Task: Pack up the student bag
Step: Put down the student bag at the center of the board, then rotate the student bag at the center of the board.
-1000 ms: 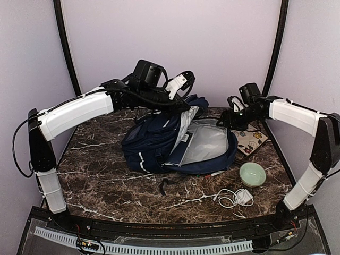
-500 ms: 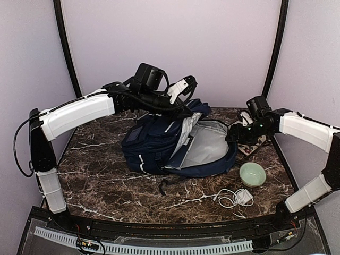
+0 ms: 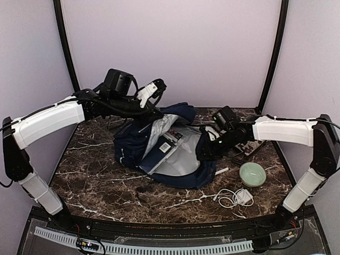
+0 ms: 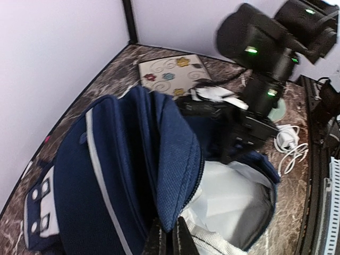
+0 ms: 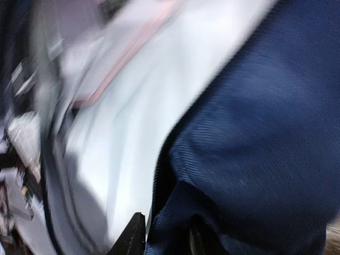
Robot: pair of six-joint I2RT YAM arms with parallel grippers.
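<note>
1. Backpack lies open on your marble table, grey lining showing.
2. Your left gripper pinches its raised blue flap.
3. Your right gripper straddles its rim; you cannot tell whether it grips.

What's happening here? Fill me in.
The left gripper is shut on the top flap of the student bag, holding it open. The right gripper is at the bag's opposite rim with navy fabric between its fingers; a firm grip can't be confirmed. A green bowl and white charger lie outside on the table.
</note>
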